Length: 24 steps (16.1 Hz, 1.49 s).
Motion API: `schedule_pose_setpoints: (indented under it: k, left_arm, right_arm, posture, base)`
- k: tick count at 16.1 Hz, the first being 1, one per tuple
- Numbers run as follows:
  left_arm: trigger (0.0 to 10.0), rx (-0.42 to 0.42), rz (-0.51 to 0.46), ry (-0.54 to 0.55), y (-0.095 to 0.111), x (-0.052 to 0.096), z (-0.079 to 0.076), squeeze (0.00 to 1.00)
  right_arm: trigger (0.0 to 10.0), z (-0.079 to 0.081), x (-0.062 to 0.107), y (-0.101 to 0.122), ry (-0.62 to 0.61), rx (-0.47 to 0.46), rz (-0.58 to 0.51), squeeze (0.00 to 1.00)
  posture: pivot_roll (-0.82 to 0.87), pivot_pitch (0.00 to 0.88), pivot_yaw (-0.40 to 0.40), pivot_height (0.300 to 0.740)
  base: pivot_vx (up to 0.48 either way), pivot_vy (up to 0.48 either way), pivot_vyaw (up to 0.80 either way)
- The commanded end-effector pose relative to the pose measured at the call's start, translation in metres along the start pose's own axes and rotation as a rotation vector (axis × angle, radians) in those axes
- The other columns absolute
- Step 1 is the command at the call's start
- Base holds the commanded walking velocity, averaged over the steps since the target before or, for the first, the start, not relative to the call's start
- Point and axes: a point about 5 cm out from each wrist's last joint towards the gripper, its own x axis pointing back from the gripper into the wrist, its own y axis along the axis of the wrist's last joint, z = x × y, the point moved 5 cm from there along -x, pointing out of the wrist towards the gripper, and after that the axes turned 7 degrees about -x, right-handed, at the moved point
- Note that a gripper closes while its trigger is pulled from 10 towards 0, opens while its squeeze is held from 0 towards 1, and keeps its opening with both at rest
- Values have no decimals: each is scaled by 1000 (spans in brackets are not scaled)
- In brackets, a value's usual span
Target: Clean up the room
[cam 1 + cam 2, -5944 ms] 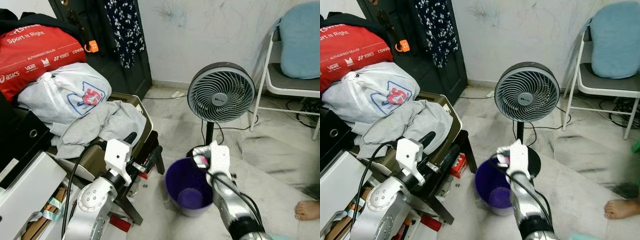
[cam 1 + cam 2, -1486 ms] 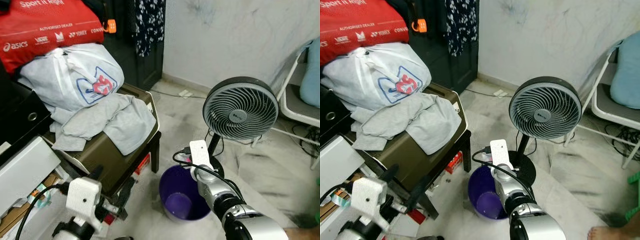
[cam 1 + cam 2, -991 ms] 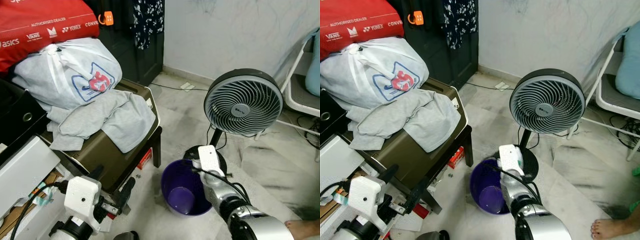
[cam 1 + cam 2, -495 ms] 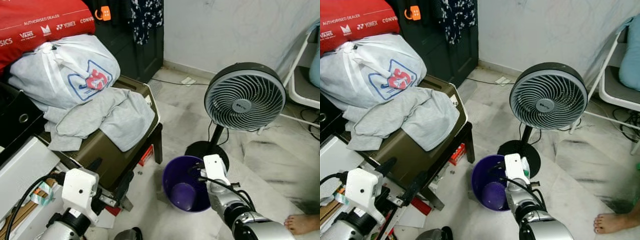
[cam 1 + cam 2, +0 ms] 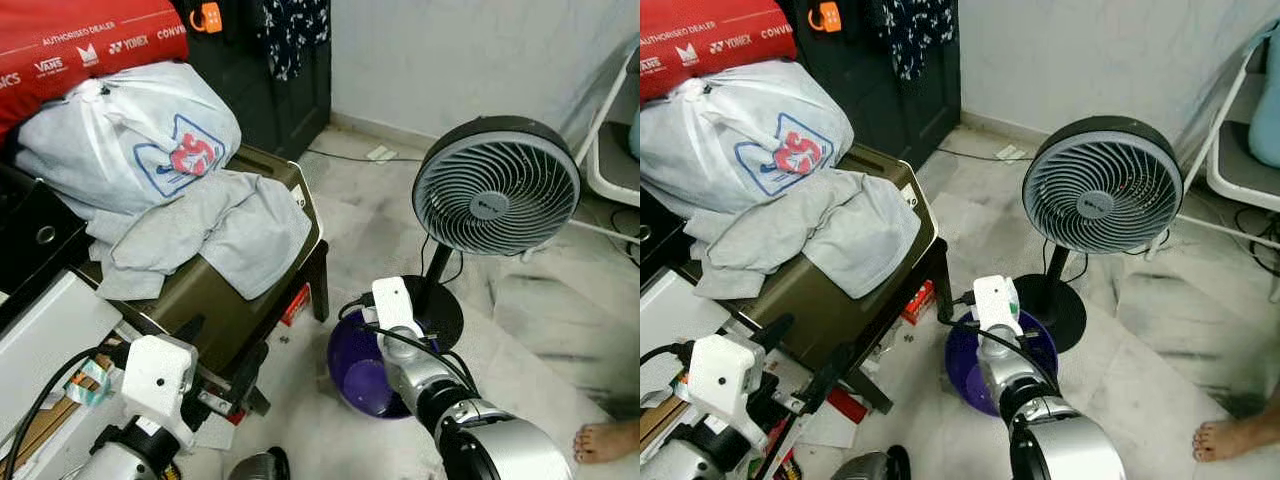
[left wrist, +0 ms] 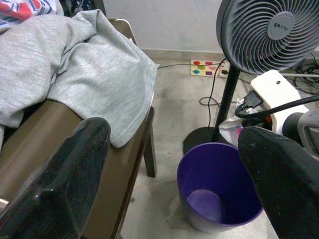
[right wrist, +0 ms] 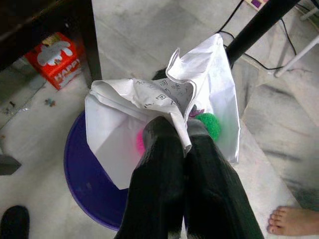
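Observation:
My right gripper (image 7: 182,132) is shut on a crumpled white paper (image 7: 149,99) with pink and green bits showing under it. It hangs over the purple bin (image 5: 356,368) on the floor, and its white wrist housing (image 5: 387,304) sits above the bin's far rim. The bin's inside (image 6: 220,185) looks nearly bare. My left gripper (image 6: 174,134) is open and holds nothing. It is low at the left, beside the brown table (image 5: 228,312).
A standing fan (image 5: 497,185) rises just behind the bin, with cables at its base. The brown table carries a grey cloth (image 5: 210,230), a white plastic bag (image 5: 120,130) and a red bag (image 5: 80,50). A red box (image 7: 52,52) lies under the table. A person's bare foot (image 5: 605,440) is at the right.
The camera has shifted a little. My right wrist has moved left and slightly away from me, from the bin's right rim to over its far rim, still holding the paper.

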Motion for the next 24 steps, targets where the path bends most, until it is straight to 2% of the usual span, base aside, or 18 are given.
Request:
schedule_pose_setpoints:
  k: [1, 5, 8, 9, 10, 21, 23, 24]
  left_arm:
    - [10000, -7, 15, -4, 0, 4, 2, 0]
    - [10000, 4, 26, -15, -3, 2, 2, 0]
    - [10000, 9, 27, -20, -4, -1, 3, 0]
    - [10000, 9, 26, -21, -4, -2, 4, 0]
    - [10000, 9, 26, -21, -4, -3, 4, 0]
    - [10000, 7, 26, -21, -5, -5, 7, 0]
    - [10000, 13, -4, -26, -2, -15, 5, 0]
    - [10000, 18, -26, -27, 1, -22, 4, 0]
  right_arm:
    - [10000, -5, 1, -13, -27, 22, 36, 0]
    - [10000, -30, -1, -24, -104, 23, 50, 0]
    - [10000, -35, -1, -31, -112, 20, 63, 12]
    - [10000, -34, -1, -32, -110, 12, 65, 259]
    - [10000, -34, -1, -30, -109, 1, 59, 1000]
    - [10000, -34, -2, -22, -109, -14, 37, 1000]
    - [10000, -31, -5, -2, -86, -28, -27, 1000]
    - [10000, -31, -5, 11, -68, 35, -84, 1000]
  posture:
    - [161, 192, 70, 740]
    - [144, 200, 79, 740]
    - [126, 203, 85, 740]
    - [127, 203, 85, 740]
    - [128, 202, 86, 740]
    - [126, 193, 94, 740]
    - [90, 157, 88, 740]
    - [72, 137, 83, 740]
  base:
    - [0, 0, 0]
    - [0, 0, 0]
    - [0, 0, 0]
    - [0, 0, 0]
    - [0, 0, 0]
    - [0, 0, 0]
    - [0, 0, 0]
    - [0, 0, 0]
